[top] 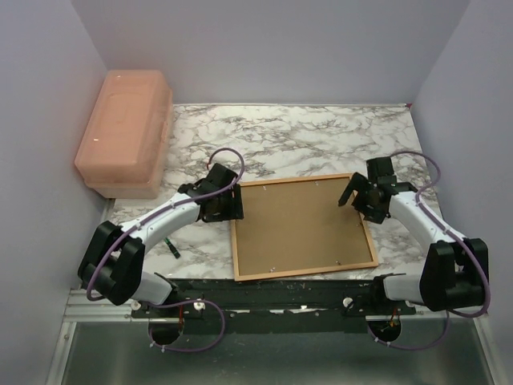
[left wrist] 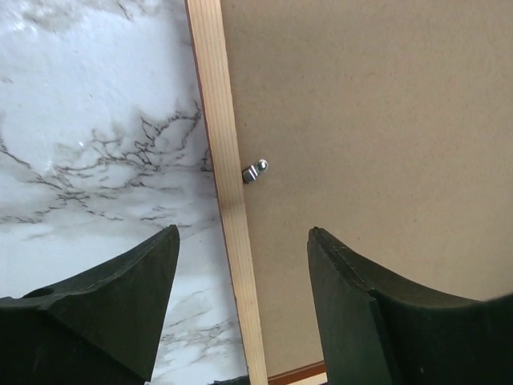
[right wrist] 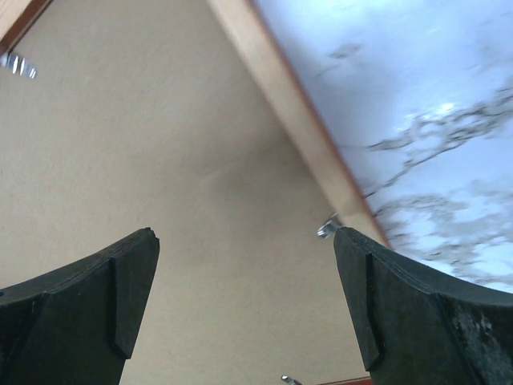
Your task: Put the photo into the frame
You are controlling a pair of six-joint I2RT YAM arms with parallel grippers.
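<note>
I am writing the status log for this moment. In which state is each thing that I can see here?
frame: lying flat, back side up
backing board: seated inside the frame
left claw: open, above the frame's left edge
right claw: open, above the frame's right edge
pink box: closed

The table (top: 304,136) is white with wiggly grey lines, like marble. The frame (left wrist: 227,144) is light wood colour with a thin red-orange line on its edge. The board (top: 300,224) inside it is plain brown, and a little clip (left wrist: 255,171) is shiny silver. The box (top: 124,132) is soft pink-orange. The left arm (top: 160,220) and right arm (top: 417,212) are white and black, with purple cables (top: 228,150). The left gripper (left wrist: 242,233) and right gripper (right wrist: 244,233) are black. The walls (top: 264,48) are pale purple-grey.
</note>
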